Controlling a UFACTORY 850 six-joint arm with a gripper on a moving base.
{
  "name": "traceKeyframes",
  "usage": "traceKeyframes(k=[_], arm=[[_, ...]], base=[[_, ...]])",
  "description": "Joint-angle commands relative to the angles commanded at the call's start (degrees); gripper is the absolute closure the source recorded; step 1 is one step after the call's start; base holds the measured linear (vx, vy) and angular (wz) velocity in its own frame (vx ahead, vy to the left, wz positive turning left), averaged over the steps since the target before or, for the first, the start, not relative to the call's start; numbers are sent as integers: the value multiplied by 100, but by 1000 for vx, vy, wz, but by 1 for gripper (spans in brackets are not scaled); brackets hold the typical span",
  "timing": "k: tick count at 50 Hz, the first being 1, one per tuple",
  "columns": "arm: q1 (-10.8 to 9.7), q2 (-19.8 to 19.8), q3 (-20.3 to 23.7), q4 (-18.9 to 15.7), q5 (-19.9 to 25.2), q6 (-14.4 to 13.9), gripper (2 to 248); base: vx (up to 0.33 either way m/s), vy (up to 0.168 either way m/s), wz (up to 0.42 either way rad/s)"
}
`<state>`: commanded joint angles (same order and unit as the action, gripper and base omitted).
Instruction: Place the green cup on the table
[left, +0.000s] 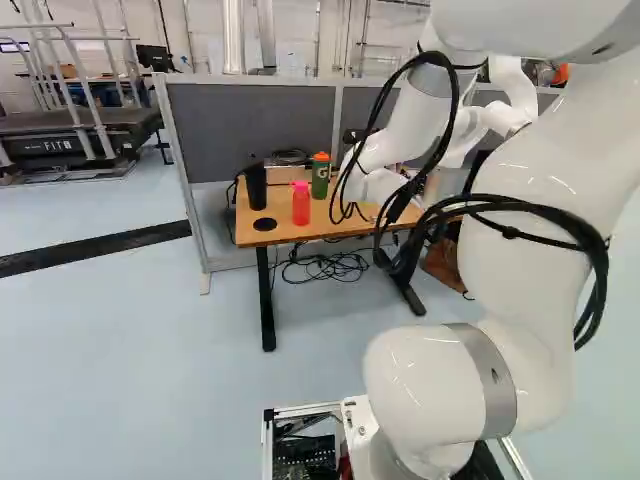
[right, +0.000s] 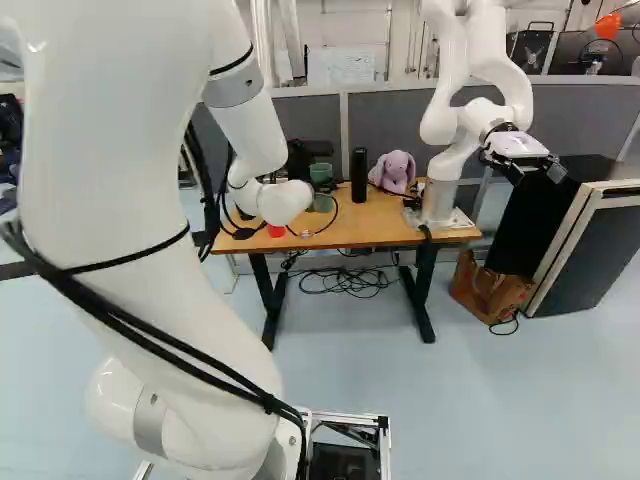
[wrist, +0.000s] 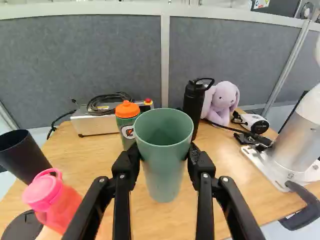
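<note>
Taking the green cup (wrist: 163, 172) as the centre of the clock, with twelve straight ahead of the gripper (right: 325, 187), a black cup (wrist: 22, 155) stands at nine o'clock on the wooden table (wrist: 240, 190). At eight are a pink bottle (wrist: 57, 202) and, beside it, a black disc (wrist: 22, 229) on the tabletop. A metal box (wrist: 100, 121) with a coiled black cable (wrist: 107, 102) on it lies at ten. Just beside the green cup, at eleven, is a green bottle (wrist: 128, 127) with an orange cap.

In the middle, the gripper holds the green cup between its two fingers, one on either side, mouth up. The cup is over the table; whether its base touches the wood, I cannot tell.

At one o'clock stands a black bottle (wrist: 193, 107), with a purple toy rabbit (wrist: 222, 100) close beside it. At two lies a small white device (wrist: 254, 123). At three is the base of another robot (wrist: 295, 155), and at four a black handle (wrist: 306, 207) by the table's edge.
</note>
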<state>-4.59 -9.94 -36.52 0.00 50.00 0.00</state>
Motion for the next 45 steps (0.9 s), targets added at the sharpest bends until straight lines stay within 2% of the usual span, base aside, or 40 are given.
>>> traceKeyframes(k=[15, 45], arm=[[-69, -487, -342, 0, 75, 0, 132], [-110, -934, -436, 0, 548, 0, 132]], base=[[0, 0, 0], [0, 0, 0]])
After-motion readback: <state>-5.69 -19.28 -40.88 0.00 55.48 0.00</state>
